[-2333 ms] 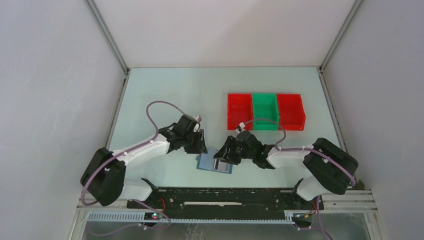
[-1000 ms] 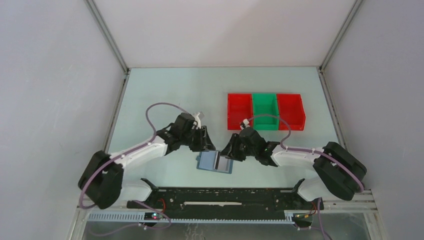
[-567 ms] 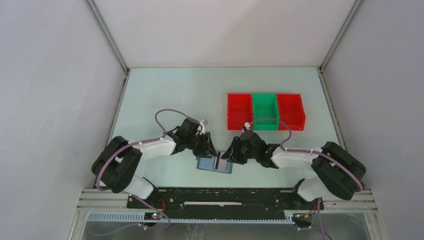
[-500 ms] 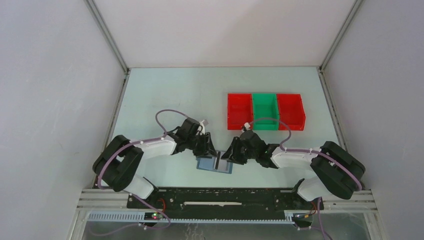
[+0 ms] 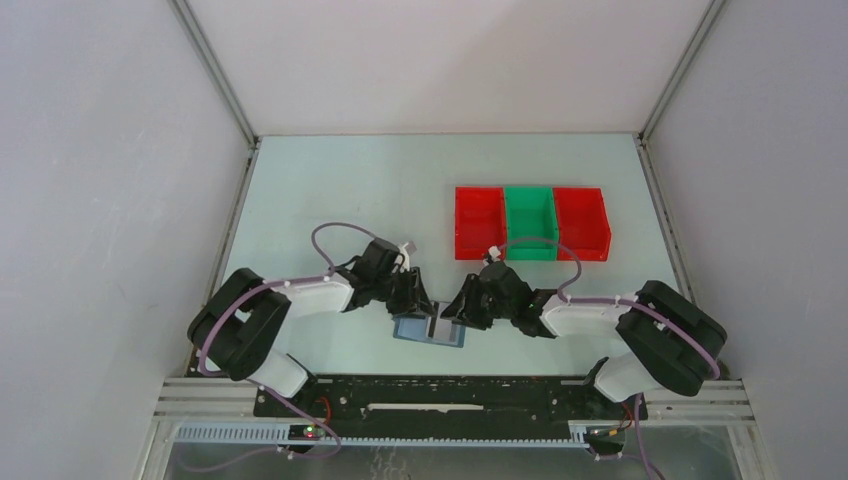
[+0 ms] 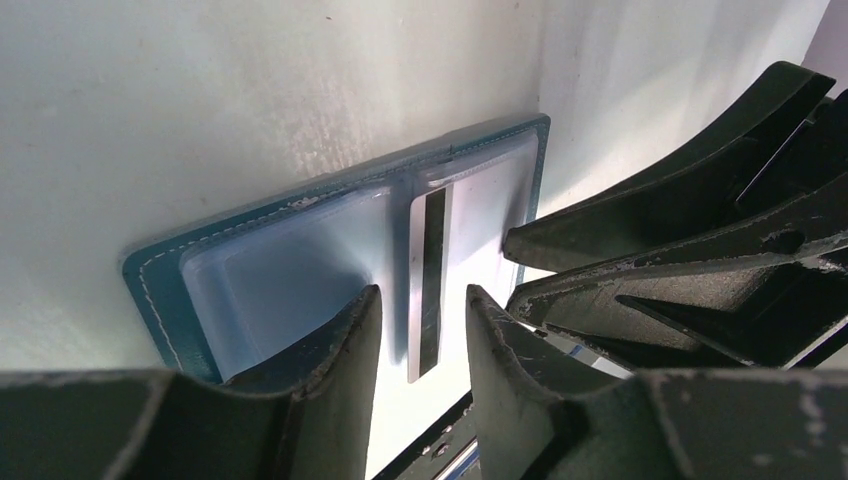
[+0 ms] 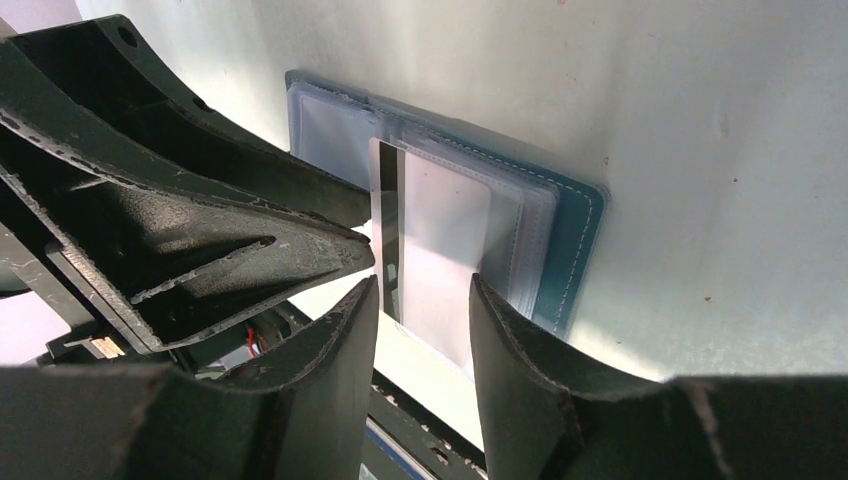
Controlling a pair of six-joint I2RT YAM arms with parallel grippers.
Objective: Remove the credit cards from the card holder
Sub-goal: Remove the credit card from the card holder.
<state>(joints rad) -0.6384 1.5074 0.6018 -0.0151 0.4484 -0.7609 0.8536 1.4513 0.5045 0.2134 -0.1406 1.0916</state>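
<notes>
Top external: I see left gripper [image 5: 423, 305] and right gripper [image 5: 449, 314] half-open, empty, nose to nose over the open card holder [image 5: 412, 330]. Right fingers [image 6: 640, 215] crowd the striped card [image 6: 429, 285]. The bins [image 5: 530, 222] sit side by side.

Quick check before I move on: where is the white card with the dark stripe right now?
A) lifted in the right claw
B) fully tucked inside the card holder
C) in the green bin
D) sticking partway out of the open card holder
D: both wrist views show the white card poking out past the edge of the open card holder, which lies flat on the table.
</notes>
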